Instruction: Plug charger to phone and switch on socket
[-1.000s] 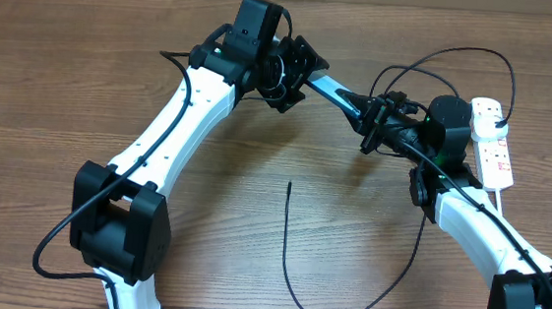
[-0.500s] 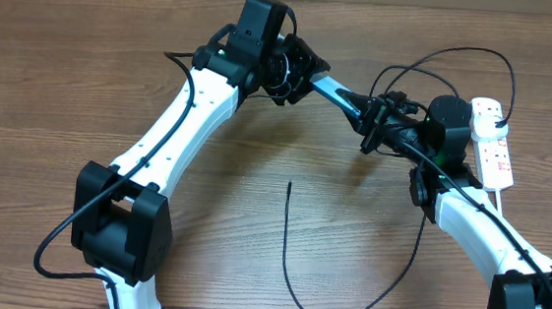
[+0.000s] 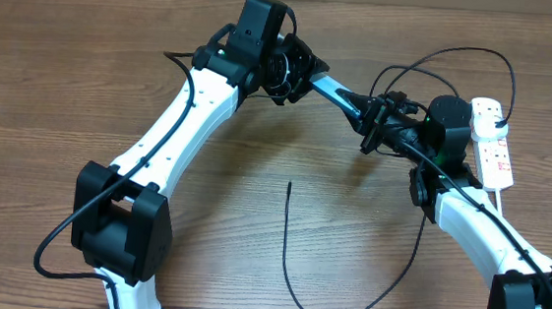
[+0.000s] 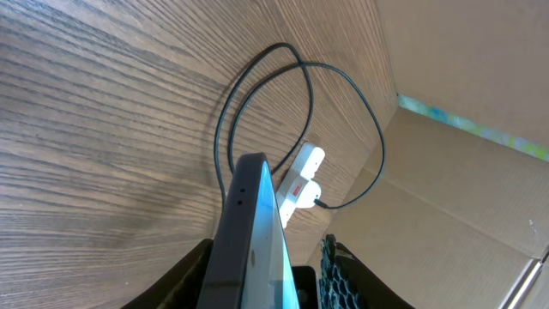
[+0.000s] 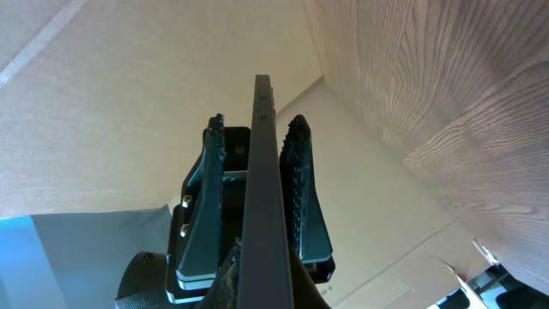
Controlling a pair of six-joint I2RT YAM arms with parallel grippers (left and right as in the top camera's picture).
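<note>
Both arms reached in over the middle, and the reason read plainly enough: the phone (image 3: 338, 93) was being kept off the wood, tilted on edge, likely so that a port end could be presented for plugging. The left gripper (image 3: 307, 78) was at one end. In its wrist view the phone rose from between its fingers (image 4: 196, 276), but a dark slit beside one pad left me unable to tell whether it pinched or only bracketed the case. The right gripper (image 3: 370, 117) met the other end and, by my reading, was pressed together on it, since the phone hung clear of any support. The right wrist view showed the case edge-on between two ribbed fingers. The socket (image 3: 493, 152) lay at the far right of the table, well apart from the phone. A black lead ran into it, and its red switches were too small to read. The charger (image 3: 286, 224) trailed across the near side, its slim tip lying free on the wood and well apart from the phone, so nothing was plugged in yet. Its other run passed out of sight under the right arm. The table (image 3: 84, 80) was brown wood-grain laminate. A plain beige cardboard wall (image 4: 463, 172) closed it in behind.
</note>
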